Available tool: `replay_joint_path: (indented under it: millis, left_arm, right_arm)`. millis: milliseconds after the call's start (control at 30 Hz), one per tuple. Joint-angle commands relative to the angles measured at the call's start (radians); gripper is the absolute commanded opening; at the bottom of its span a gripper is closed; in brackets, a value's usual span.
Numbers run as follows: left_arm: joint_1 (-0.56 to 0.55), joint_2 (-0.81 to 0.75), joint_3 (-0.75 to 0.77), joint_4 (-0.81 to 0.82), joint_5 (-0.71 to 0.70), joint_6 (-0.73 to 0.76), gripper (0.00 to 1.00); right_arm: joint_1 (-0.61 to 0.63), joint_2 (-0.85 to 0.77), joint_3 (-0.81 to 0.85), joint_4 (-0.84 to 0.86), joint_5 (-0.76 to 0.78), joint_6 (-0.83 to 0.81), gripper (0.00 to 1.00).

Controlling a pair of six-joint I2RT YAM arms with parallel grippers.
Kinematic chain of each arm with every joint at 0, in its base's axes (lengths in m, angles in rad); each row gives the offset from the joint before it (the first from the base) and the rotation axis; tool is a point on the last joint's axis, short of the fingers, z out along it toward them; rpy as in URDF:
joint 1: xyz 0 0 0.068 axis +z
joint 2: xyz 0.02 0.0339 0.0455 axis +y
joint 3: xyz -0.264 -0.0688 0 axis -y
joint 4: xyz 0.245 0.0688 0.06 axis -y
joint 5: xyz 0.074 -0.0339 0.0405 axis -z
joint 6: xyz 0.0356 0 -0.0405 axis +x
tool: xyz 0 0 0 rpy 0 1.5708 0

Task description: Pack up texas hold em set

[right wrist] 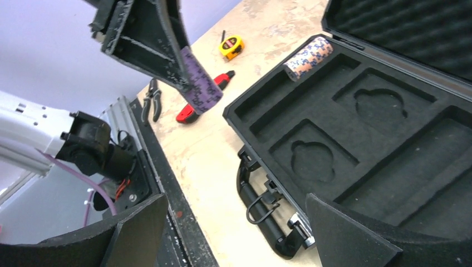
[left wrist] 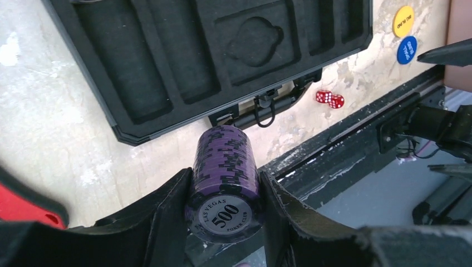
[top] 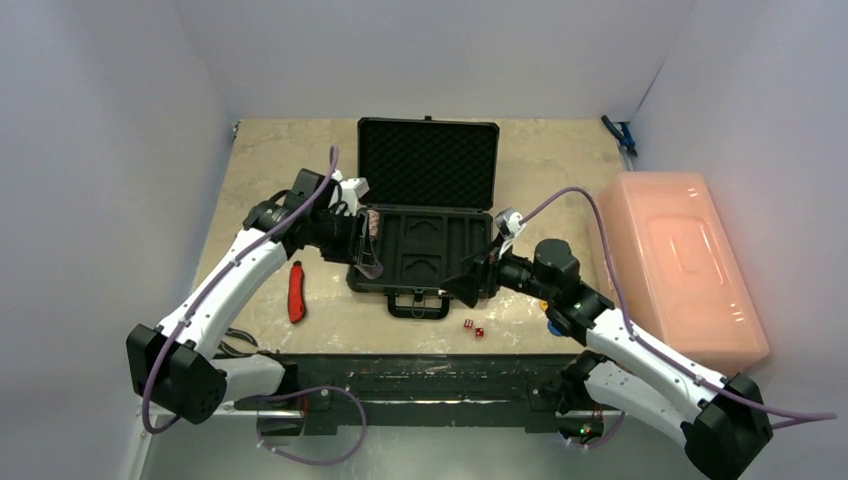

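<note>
- On my far left, a red-handled knife (top: pixel 296 292) lies flat on the tabletop (top: pixel 270 160), apart from the case.
- Beyond it on the right wrist camera I see a pair of pliers (right wrist: pixel 151 97) and a yellow tape measure (right wrist: pixel 231 46).
- My left gripper (left wrist: pixel 225 189) is clamped on a purple chip stack (left wrist: pixel 225 167). One finger presses each side, and the end chip reads "Las Vegas 500 Poker Club".
- I hold that stack in the air at the left edge of the briefcase (top: pixel 425 215). It is tilted and touches nothing else.
- The black briefcase lies open in the middle of the tabletop, with its foam-lined lid (top: pixel 428 165) raised at the far side.
- Its handle (top: pixel 418 303) points toward the arm bases.
- An orange-and-blue chip stack (right wrist: pixel 309 58) lies on its side at the far end of the leftmost slot of the moulded tray (right wrist: pixel 356 144). The other recesses I can see hold nothing.
- Two red dice (top: pixel 473 327) sit side by side on the tabletop, just right of the handle.
- My right gripper (right wrist: pixel 239 222) hovers over the near right corner of the briefcase, with the fingers spread wide and nothing between them.
- A yellow disc (left wrist: pixel 403 21) and a blue disc (left wrist: pixel 407 50) lie next to each other on the tabletop, right of the dice.
- At the far right stands the translucent pink bin (top: pixel 680 260) with its lid on.
</note>
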Motion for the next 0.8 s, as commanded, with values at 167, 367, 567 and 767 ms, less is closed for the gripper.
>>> replay_joint_path:
  millis: [167,367,567,767]
  left_arm:
    - [-0.065,0.074,0.093,0.081,0.123,-0.088,0.0]
    - [-0.117,0.13,0.162,0.051,0.135,-0.112,0.0]
    - [-0.147,0.162,0.212,0.005,0.156,-0.127,0.0]
    - [-0.159,0.176,0.243,-0.003,0.181,-0.144,0.0]
  right_arm:
    - [0.093,-0.021,-0.036,0.155,0.006,-0.026,0.99]
    - [0.155,-0.041,-0.043,0.15,0.109,-0.084,0.99]
    - [0.205,-0.048,-0.048,0.161,0.18,-0.153,0.99]
    - [0.25,-0.052,-0.069,0.194,0.183,-0.196,0.99]
